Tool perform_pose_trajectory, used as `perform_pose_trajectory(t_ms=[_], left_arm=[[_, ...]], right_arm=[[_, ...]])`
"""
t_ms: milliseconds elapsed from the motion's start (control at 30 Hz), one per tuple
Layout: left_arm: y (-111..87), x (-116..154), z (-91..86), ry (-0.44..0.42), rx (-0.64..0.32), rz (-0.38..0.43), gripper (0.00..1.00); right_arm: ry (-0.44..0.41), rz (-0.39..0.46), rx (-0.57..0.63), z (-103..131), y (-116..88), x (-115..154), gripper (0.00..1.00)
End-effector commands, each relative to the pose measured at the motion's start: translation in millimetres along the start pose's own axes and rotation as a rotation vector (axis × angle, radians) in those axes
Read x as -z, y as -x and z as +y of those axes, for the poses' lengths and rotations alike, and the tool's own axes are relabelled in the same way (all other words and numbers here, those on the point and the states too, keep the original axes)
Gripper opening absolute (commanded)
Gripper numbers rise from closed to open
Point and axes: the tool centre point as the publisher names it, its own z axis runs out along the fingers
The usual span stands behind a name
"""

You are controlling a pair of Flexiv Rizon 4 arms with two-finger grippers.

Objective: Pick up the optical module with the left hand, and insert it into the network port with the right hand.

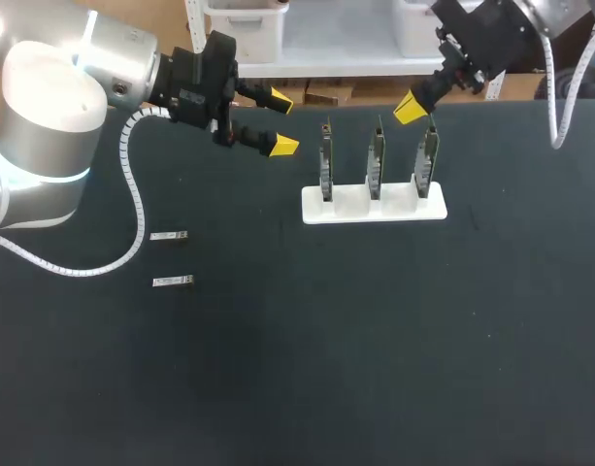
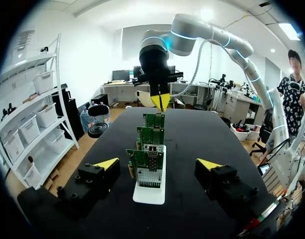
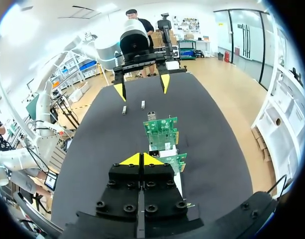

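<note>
One optical module point(image 1: 169, 236) and a second module point(image 1: 173, 282) lie flat on the table point(image 1: 394, 369) toward its left edge, side by side but apart, with neither tool touching them. They are too small to make out any detail. The network port is also hard to pick out. From the left wrist, a small metal part shows on a board behind the nearest one, but I cannot tell whether it is the port. The left tool point(image 1: 278, 121) hangs above the table near the far edge, between the modules and the boards. Its yellow-tipped fingers are spread wide and hold nothing. The right tool point(image 1: 410, 108) has its tips pressed together with nothing between them. It sits just over the top of the board nearest the right edge, and whether it touches the board cannot be told. Most of the right arm is cut off in the head view. Three circuit boards point(image 1: 376, 163) stand upright in a row in a white holder point(image 1: 374, 206) near the far edge.
</note>
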Motion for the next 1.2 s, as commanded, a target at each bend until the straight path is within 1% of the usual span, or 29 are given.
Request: perform_pose_trajectory(t_ms=[33, 300, 500, 1067, 1100, 1133, 1167, 1200], left_arm=[[0.6, -0.7, 0.6, 0.000, 0.002, 0.004, 1.00], [0.6, -0.7, 0.6, 0.000, 0.002, 0.004, 1.00], [0.6, -0.7, 0.6, 0.000, 0.002, 0.004, 1.00], [0.6, -0.7, 0.6, 0.000, 0.002, 0.004, 1.00], [0.6, -0.7, 0.6, 0.000, 0.002, 0.004, 1.00], [0.6, -0.7, 0.6, 0.000, 0.002, 0.004, 1.00], [0.6, -0.7, 0.6, 0.000, 0.002, 0.004, 1.00], [0.6, -0.7, 0.6, 0.000, 0.002, 0.004, 1.00]], right_arm=[[0.004, 0.003, -0.003, -1.9, -0.4, -0.5, 0.00], [-0.004, 0.006, -0.023, -2.7, -5.5, -2.0, 0.00], [-0.029, -0.003, -0.045, -3.5, -11.1, 0.4, 0.00], [-0.045, -0.017, -0.059, -8.5, -11.7, -1.6, 0.00], [-0.051, -0.029, -0.066, -8.7, -12.0, -1.6, 0.13], [-0.070, -0.026, -0.082, -9.3, -12.6, -0.9, 0.49], [-0.077, -0.034, -0.091, -10.2, -13.5, -0.4, 1.00], [-0.077, -0.034, -0.091, -10.2, -13.5, -0.4, 1.00]])
